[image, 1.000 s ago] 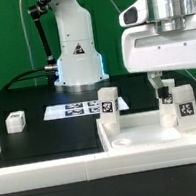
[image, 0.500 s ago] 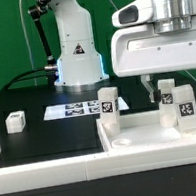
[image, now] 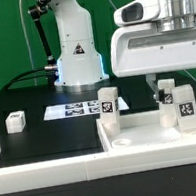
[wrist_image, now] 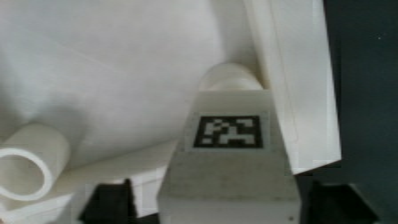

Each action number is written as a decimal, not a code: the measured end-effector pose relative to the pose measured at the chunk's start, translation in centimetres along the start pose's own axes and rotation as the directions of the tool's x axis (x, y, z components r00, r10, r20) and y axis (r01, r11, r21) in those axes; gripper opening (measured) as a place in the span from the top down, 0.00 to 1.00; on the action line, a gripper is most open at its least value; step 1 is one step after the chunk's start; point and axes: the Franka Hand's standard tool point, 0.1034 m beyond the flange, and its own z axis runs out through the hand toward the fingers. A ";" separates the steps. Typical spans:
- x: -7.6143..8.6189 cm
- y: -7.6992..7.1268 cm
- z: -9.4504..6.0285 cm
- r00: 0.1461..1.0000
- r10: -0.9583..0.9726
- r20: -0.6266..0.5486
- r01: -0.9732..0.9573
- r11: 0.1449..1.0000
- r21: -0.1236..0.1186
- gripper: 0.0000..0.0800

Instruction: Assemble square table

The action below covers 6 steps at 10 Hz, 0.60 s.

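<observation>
The white square tabletop (image: 142, 140) lies at the front with its raised rim up. Three white tagged legs stand upright in it: one near the middle (image: 110, 108) and two at the exterior view's right (image: 168, 99) (image: 188, 104). My gripper (image: 165, 80) hangs just above the first of the right pair, open, with its fingers on either side of the leg's top. In the wrist view that leg (wrist_image: 226, 150) stands between the dark fingertips (wrist_image: 111, 203) with gaps on both sides, gripper (wrist_image: 221, 206). A fourth loose leg (image: 15, 121) lies on the black table at the exterior view's left.
The marker board (image: 75, 109) lies flat behind the tabletop, in front of the robot base (image: 77, 53). An empty round socket of the tabletop (wrist_image: 27, 165) shows beside the gripper in the wrist view. The tabletop's rim (wrist_image: 294, 80) runs close to the held-over leg.
My gripper has begun to close over the right leg. The leg's top now shows below the hand. The leg stays standing in the tabletop.
</observation>
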 end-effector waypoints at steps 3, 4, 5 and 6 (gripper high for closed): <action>0.0 0.1 0.0 1.000 0.030 0.001 -0.030 1.000 0.000 0.64; 0.0 0.1 0.0 0.999 0.035 0.001 -0.035 0.999 0.000 0.64; 0.0 0.1 0.1 0.997 0.072 0.001 -0.072 0.997 0.000 0.64; 0.0 0.1 0.1 0.985 0.171 0.001 -0.171 0.985 0.001 0.64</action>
